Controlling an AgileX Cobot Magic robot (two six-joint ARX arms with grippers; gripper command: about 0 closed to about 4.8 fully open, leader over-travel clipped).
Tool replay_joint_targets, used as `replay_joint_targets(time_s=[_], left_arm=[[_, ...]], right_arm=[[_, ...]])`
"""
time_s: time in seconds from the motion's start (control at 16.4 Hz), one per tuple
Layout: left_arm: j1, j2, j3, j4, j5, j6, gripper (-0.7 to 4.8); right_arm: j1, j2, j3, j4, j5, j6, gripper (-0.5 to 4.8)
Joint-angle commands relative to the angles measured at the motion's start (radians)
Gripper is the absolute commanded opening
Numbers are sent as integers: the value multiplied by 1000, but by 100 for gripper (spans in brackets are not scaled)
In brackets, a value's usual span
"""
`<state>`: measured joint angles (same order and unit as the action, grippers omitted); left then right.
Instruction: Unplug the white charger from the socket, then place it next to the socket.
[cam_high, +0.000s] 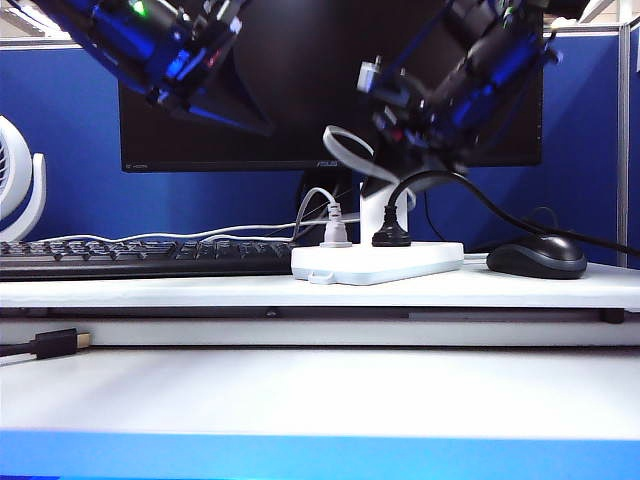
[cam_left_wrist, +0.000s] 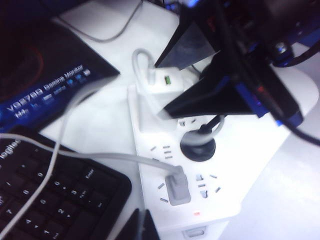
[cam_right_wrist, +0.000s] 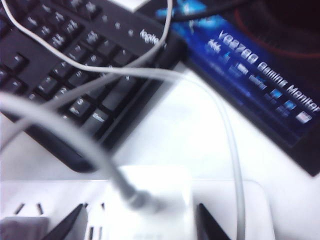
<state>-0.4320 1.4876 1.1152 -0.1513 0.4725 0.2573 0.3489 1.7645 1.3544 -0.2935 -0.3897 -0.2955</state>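
Two black, wedge-shaped fingers on the right hand (cam_right_wrist: 141, 222), matte and hard-edged, spread wide to either side of the white charger (cam_left_wrist: 167, 80). Released, not clamped: a sliver of gap visible on one side, nearly touching on the other. Arm slanted down steeply from the upper right of the exterior view, wrist pitched towards the bench (cam_high: 300, 290), blue-lit links above.

Charger itself a smooth, glossy rectangular block with softly rounded corners, plugged into the far end of the socket (cam_left_wrist: 235, 165). Standing upright, long axis vertical, prong end down. Thin white cable (cam_high: 345, 150) leaving the top and curling in a loop towards the monitor (cam_high: 300, 80).

Left hand (cam_left_wrist: 141, 226) held higher, at the upper left of the exterior view, to the left of the socket. Fingertips drawn almost together with only a slit between them, grasping nothing.

Socket flat, white, elongated, round-cornered plastic, lying on the bench. Beside the charger, a round black plug (cam_left_wrist: 198, 145) with a thick black cord; nearer the left hand, a small grey plug (cam_left_wrist: 177, 187) with a pale cord. Black keyboard (cam_left_wrist: 50, 200) along one side, a rounded dark mouse (cam_high: 537, 257) on the other.
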Motion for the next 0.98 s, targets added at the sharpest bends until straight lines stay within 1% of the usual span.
replay_joint_targets(time_s=[0.06, 0.24, 0.37, 0.49, 0.55, 0.61, 0.98], left_arm=[[-9, 10, 5, 19, 41, 8, -5], [-18, 27, 5, 34, 93, 28, -5], [-36, 42, 5, 42, 90, 51, -5], [-61, 67, 5, 48, 91, 51, -5], [-72, 82, 5, 50, 90, 56, -5], [-77, 93, 5, 49, 89, 60, -5], [-97, 179, 5, 61, 62, 56, -5]], right_arm=[[4, 9, 6, 8, 13, -1, 284], [4, 10, 7, 13, 23, 0, 277], [4, 10, 7, 13, 33, 0, 203], [6, 10, 7, 13, 32, 0, 106], [6, 10, 7, 14, 32, 0, 68], [6, 10, 7, 14, 32, 0, 61], [6, 10, 7, 26, 28, 0, 61]])
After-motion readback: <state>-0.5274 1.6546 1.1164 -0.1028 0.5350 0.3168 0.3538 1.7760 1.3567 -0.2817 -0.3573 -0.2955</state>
